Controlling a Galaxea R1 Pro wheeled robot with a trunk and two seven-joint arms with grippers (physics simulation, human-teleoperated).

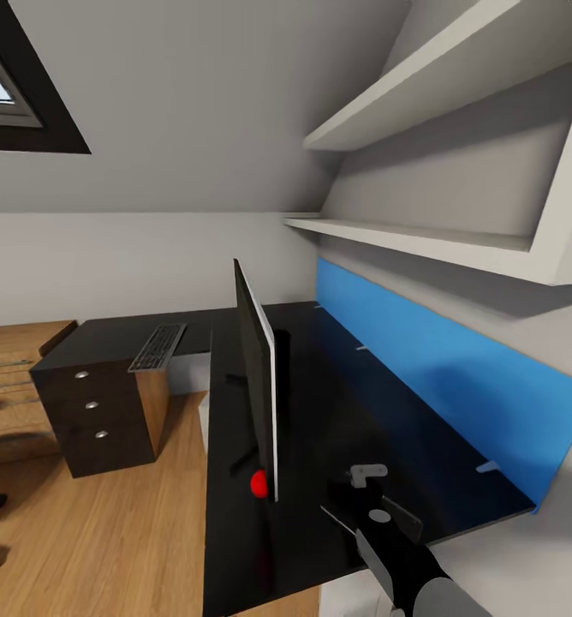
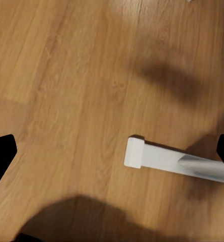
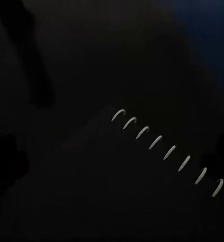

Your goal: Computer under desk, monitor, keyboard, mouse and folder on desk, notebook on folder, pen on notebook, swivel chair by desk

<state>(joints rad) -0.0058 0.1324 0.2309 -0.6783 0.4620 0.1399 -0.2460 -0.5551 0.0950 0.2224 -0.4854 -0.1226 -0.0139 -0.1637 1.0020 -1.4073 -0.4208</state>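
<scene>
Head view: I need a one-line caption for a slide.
Monitor stands edge-on on the black desk, keyboard above the drawers, right claw over the desktop.

So there's a bright blue panel [image 1: 457,377] running along the wall from about 12 toward 4 o'clock, with two white shelves [image 1: 423,240] stacked above it up at 1 to 2. A dark-framed skylight [image 1: 12,94] sits way over at 10 o'clock in the sloped grey ceiling. Wood plank floor [image 1: 123,523] fills 7 to 8 o'clock, and a light wooden dresser [image 1: 12,377] pokes in at 9.
</scene>
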